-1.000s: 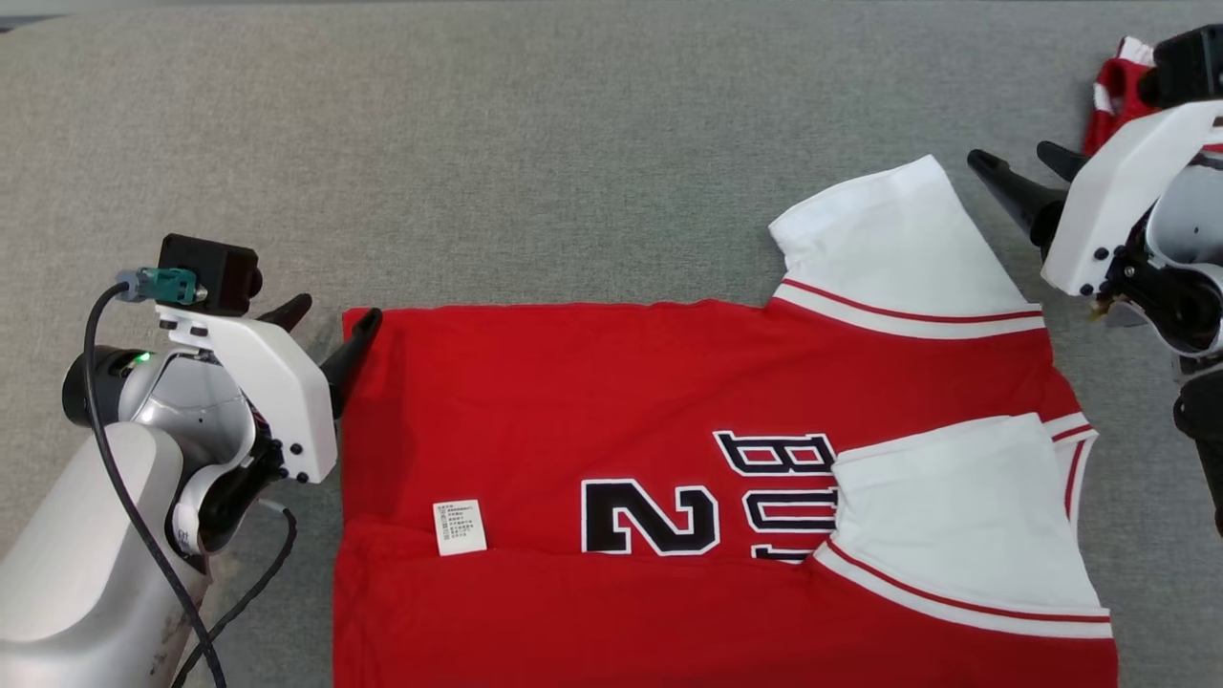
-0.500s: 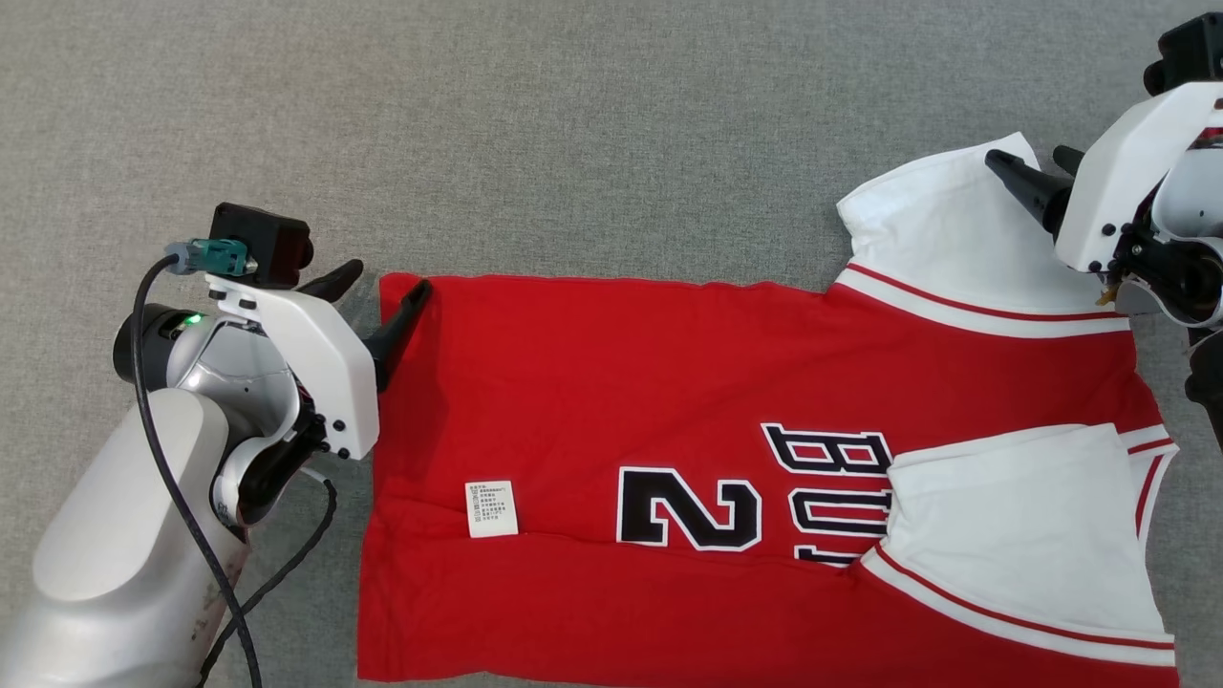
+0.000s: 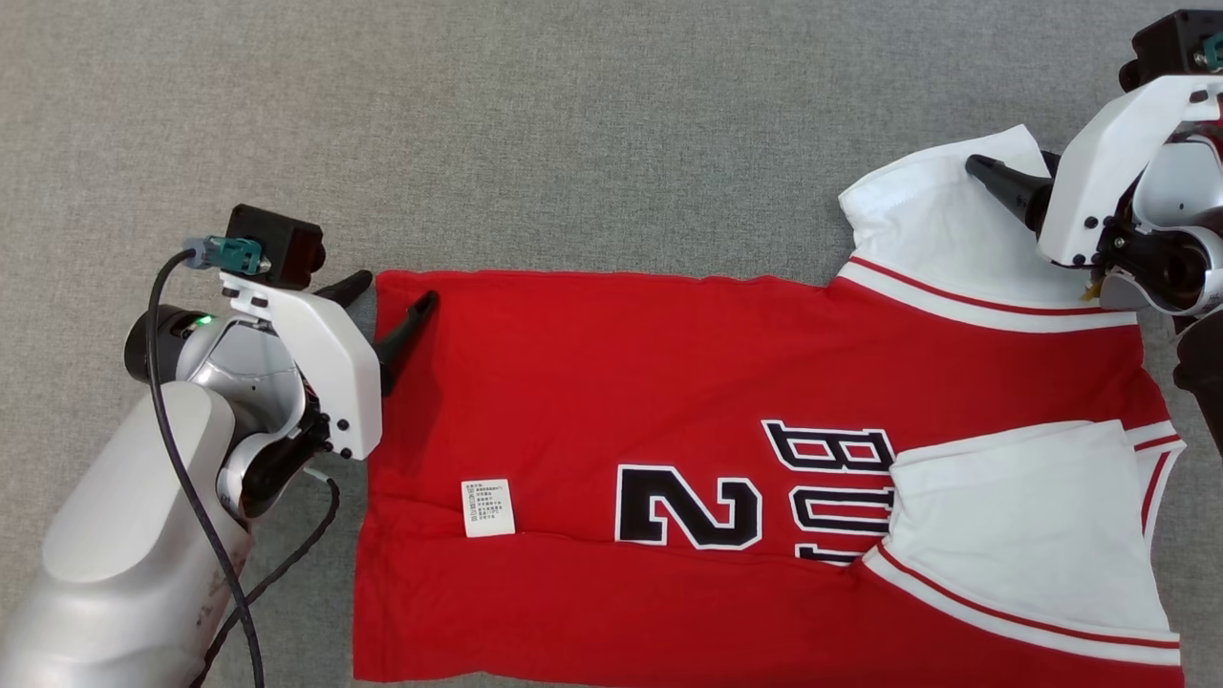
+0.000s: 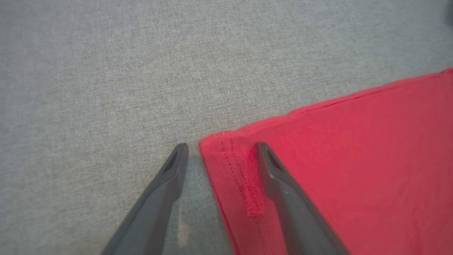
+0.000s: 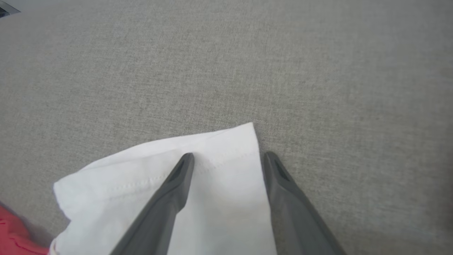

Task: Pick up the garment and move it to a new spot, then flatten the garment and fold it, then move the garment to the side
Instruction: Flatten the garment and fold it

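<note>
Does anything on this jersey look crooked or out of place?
On the jersey, the near white sleeve is folded in over the black lettering, hiding part of it, while the far sleeve juts out unfolded. A white care label shows near the hem.

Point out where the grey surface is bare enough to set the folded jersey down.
Free: the broad grey surface beyond the far edge of the jersey, from the left pincer across to the white sleeve. Crowded: the near half lies under the jersey, the left arm fills the left margin, and the open right pincer straddles the sleeve's corner.
</note>
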